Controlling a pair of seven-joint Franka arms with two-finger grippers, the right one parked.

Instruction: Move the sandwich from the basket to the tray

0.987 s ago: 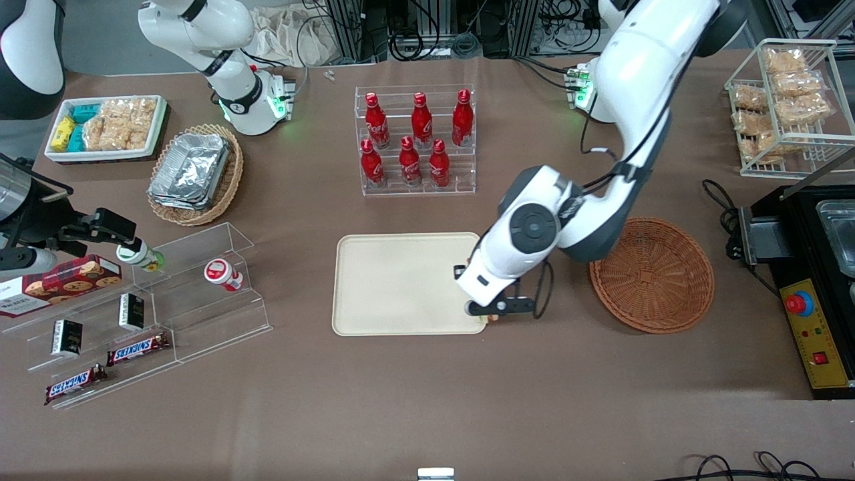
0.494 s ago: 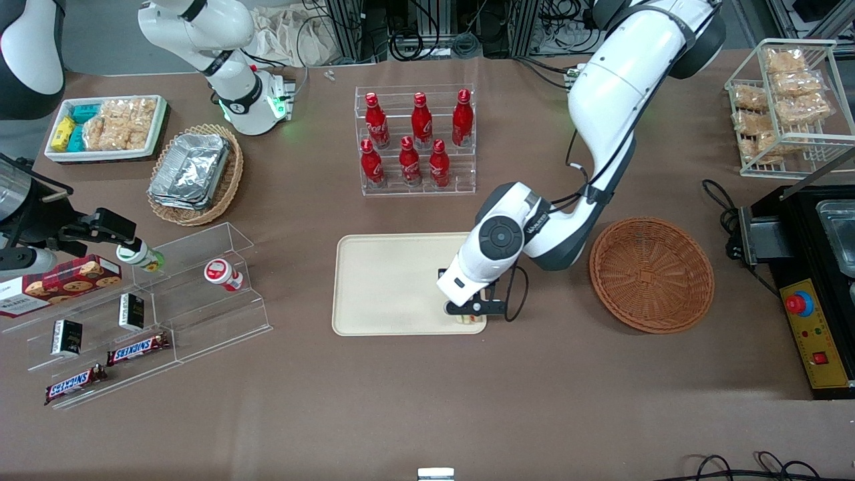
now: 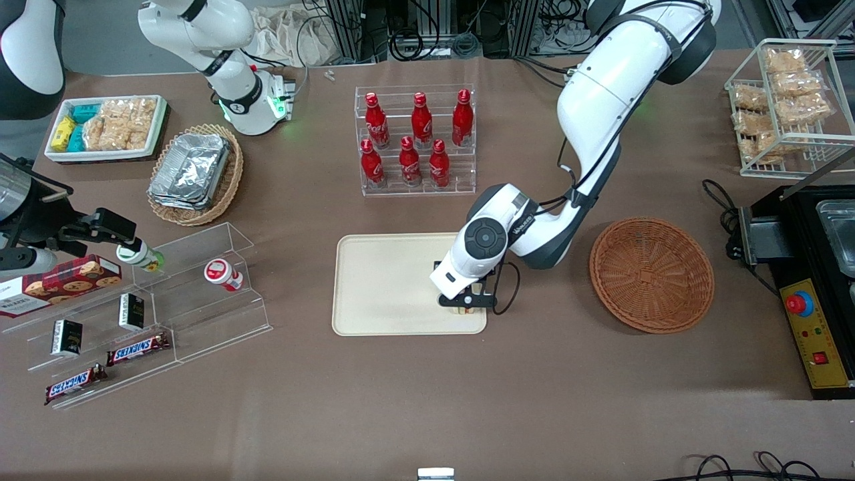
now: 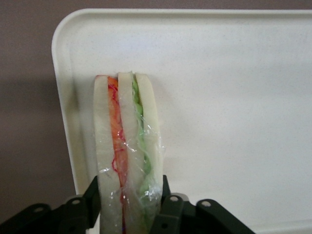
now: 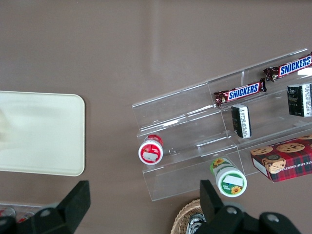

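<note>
Front view: gripper (image 3: 466,306) low over the cream tray (image 3: 387,280), at the tray corner nearest the woven basket (image 3: 652,274) and the table's front edge. Sandwich (image 3: 465,308) barely visible under the fingers, only a pale sliver below the black finger mount. Basket empty, well apart toward the working arm's end of the table. Only the sandwich between gripper and tray surface; rest of the tray bare. Rack of red cola bottles (image 3: 415,140) farther from the camera than the tray, clear of the arm's path. Acrylic shelf with Snickers bars (image 3: 137,348) and small jars toward the parked arm's end, well away.

Left wrist view: sandwich (image 4: 127,151) pinched between the two black fingers (image 4: 168,214), squeezed across its bread faces through clear wrap, layers of red, orange and green showing edge-on. Long axis running straight out from the fingers, tip pointing away from the gripper. Wedge just beside the tray's (image 4: 234,97) side rim, near a rounded corner, brown tabletop outside it. Whether resting on the tray or just above it: cannot tell. Judged next: opening the fingers and lifting straight up; main risk the closeness to the rim, with the wedge perhaps tipping onto it.

Right wrist view: one end of the tray (image 5: 39,134) bare; shelf with Snickers (image 5: 239,92), cookie box (image 5: 285,158) and jars beside it; black gripper fingers along the bottom.
</note>
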